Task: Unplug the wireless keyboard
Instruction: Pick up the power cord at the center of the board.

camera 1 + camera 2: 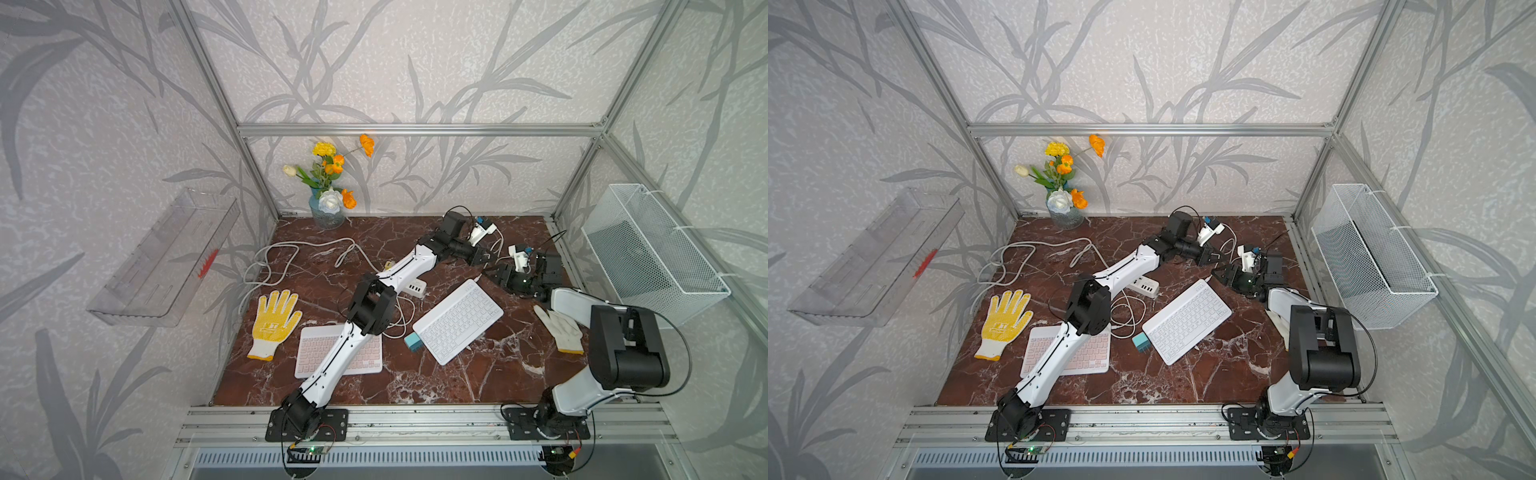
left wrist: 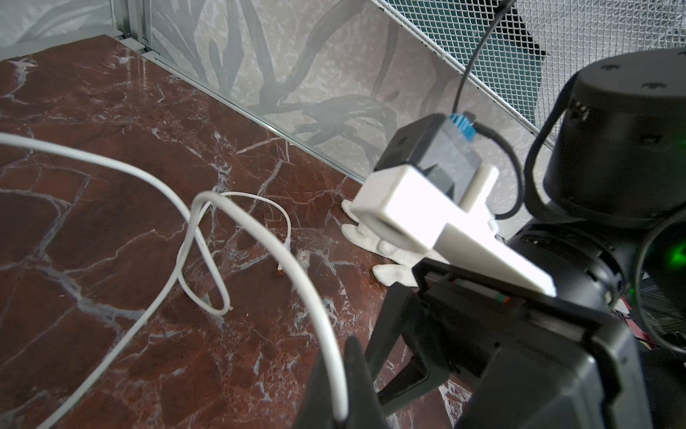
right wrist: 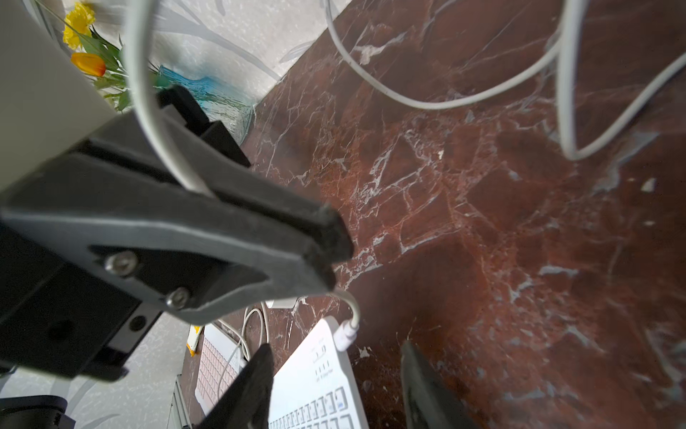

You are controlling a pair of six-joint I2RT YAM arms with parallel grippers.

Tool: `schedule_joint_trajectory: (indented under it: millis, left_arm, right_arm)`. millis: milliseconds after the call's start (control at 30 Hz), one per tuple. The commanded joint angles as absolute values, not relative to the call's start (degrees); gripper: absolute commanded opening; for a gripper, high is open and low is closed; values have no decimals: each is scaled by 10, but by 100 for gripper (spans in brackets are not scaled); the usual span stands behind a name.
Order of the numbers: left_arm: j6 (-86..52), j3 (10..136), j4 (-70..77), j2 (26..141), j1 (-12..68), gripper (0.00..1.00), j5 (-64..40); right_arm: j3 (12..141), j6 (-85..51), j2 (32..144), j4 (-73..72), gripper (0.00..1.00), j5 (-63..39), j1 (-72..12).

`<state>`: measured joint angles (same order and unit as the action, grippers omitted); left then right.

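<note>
White keyboard (image 1: 458, 322), lying diagonal, cable (image 3: 346, 331) plugged into corner

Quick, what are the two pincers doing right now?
Left pincer: closed, holding the white cable.
Right pincer: open, holding nothing.

Grey leaf-print wallpaper (image 1: 457, 50) behind an aluminium frame (image 1: 415, 129); red-brown marble tabletop (image 1: 478, 382), evenly lit.

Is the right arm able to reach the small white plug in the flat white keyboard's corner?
Probably yes: the right gripper hangs open right by the small white plug, with nothing between.
</note>
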<state>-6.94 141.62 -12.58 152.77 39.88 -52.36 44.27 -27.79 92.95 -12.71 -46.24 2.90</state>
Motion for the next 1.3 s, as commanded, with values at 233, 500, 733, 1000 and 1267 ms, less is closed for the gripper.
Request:
schedule_joint_trajectory:
  millis: [233,500,733,1000,1267]
  left_arm:
    - [-48,1433,-131,1477,402,0,-525]
    - [-42,1432,-141,1475,401,0,-527]
    - [-46,1431,-136,1476,400,0,-530]
    - [-52,1432,-136,1475,398,10,-550]
    - [-90,1389,-189,1446,355,70,-606]
  right_arm:
    - [438,-318,1003,-260,45,-510,7]
    - [440,-348,1019,-296,31,-525,7]
    - [436,-348,1029,-303,14,-536,6]
    - [439,-338,1012,-294,0,-536,6]
    - [460,-313,944,-257,0,-580,33]
